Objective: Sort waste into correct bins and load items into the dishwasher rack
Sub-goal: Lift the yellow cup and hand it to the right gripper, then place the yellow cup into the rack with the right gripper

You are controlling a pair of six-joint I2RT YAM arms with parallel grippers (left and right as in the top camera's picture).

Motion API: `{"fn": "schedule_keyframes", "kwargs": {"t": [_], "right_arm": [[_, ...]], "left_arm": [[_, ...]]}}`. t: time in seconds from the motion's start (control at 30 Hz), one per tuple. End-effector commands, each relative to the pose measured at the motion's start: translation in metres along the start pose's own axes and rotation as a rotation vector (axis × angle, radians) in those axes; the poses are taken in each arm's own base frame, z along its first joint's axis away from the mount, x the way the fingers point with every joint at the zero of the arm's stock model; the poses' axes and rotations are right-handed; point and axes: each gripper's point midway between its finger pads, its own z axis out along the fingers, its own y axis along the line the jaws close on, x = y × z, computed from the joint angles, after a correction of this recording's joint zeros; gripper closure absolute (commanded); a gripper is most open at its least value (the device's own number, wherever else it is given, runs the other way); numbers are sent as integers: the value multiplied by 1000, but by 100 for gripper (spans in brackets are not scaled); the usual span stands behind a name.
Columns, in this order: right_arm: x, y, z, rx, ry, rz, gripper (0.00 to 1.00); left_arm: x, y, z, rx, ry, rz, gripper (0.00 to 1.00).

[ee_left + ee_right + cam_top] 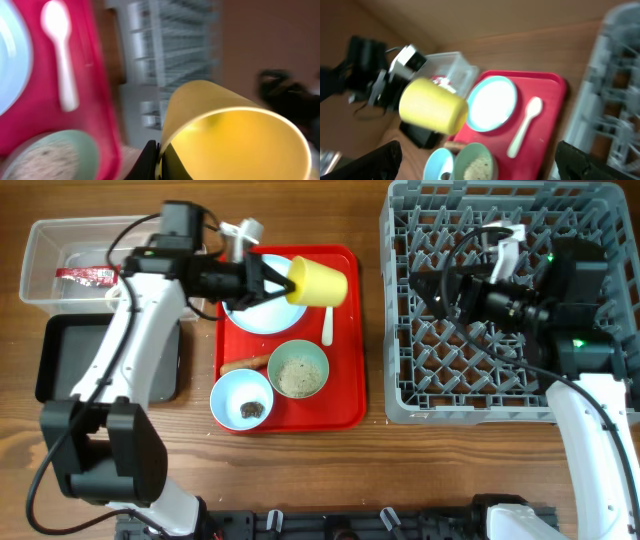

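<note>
**Wood table, grey rack, and a cup in the air**

Wood-grain brown table [370,480] runs under everything; both wrist views are blurred, and nothing of the room beyond the tabletop can be made out.

Largest is the grey dishwasher rack [440,412], filling the right side with its rows of upright pegs. The right gripper [430,292] hovers over the rack's left side, its fingers spread wide apart and holding nothing.

Next comes the red tray [345,380] at the centre, apart from the rack's left wall. To the far left sits the clear tub [40,255], with the red-and-white wrapper [85,275] lying inside it. Just below the tub is the black tray [60,360]; the left arm crosses above its right half.

On the red tray, the pale blue plate [260,315] takes the upper part. Below it the pale green bowl [325,370] holds white rice-like grains [297,375], and beside that, at the tray's lower left, the light blue bowl [225,390] holds a small heap of dark crumbs [252,410].

The yellow cup [320,282] is pinched at its rim by the left gripper [280,280], tipped on its side with its mouth toward the wrist, over the tray's upper right beside the plate.

The white spoon [327,328] lies on the tray right of the plate, its upper end hidden under the cup from overhead. The brown carrot-like stick [245,364] lies between the plate and the two bowls.
</note>
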Motion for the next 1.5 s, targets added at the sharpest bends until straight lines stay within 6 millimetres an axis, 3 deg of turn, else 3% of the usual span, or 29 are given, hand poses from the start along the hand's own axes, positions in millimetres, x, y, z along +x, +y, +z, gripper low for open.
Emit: {"fn": "schedule_keyframes", "kwargs": {"t": [0.0,0.1,0.27,0.53,0.87,0.9,0.93,1.0,1.03,1.1,1.13,1.17,1.23,1.3,1.33,1.4,1.47], "right_arm": [[-5,40,15,-221,16,-129,1],[-2,63,36,-407,37,-193,1],[9,94,49,-661,88,-256,1],[23,131,59,-761,111,-328,2],[23,133,63,-747,105,-330,40],[23,133,63,-746,104,-330,41],[22,132,63,-743,102,-329,43],[16,121,59,-723,87,-322,49],[12,115,56,-711,80,-314,50],[0,97,49,-666,61,-273,50],[-6,86,46,-639,48,-252,50],[-20,57,40,-541,11,-176,53],[-26,32,43,-430,-10,-95,53],[-21,-6,50,-245,-11,23,52],[-9,-31,53,-98,11,91,51],[12,-57,46,96,61,153,51],[22,-69,28,253,94,197,51]], "left_arm": [[5,-64,-37,369,30,56,96],[15,-87,-42,497,84,59,96],[24,-96,-31,513,134,44,96],[34,-105,-19,520,178,56,96],[34,-105,-19,520,178,56,96],[34,-105,-19,520,178,56,94],[34,-104,-19,518,177,56,84],[34,-104,-19,516,177,56,76],[34,-103,-18,509,174,56,65],[32,-99,-15,479,164,56,56],[31,-96,-14,463,159,56,55],[28,-87,-9,406,141,57,53],[24,-76,-4,335,118,57,53],[18,-57,2,218,82,53,51],[14,-36,5,94,51,38,51],[10,1,5,-119,12,1,50],[5,34,-2,-312,-28,-13,49]]}}
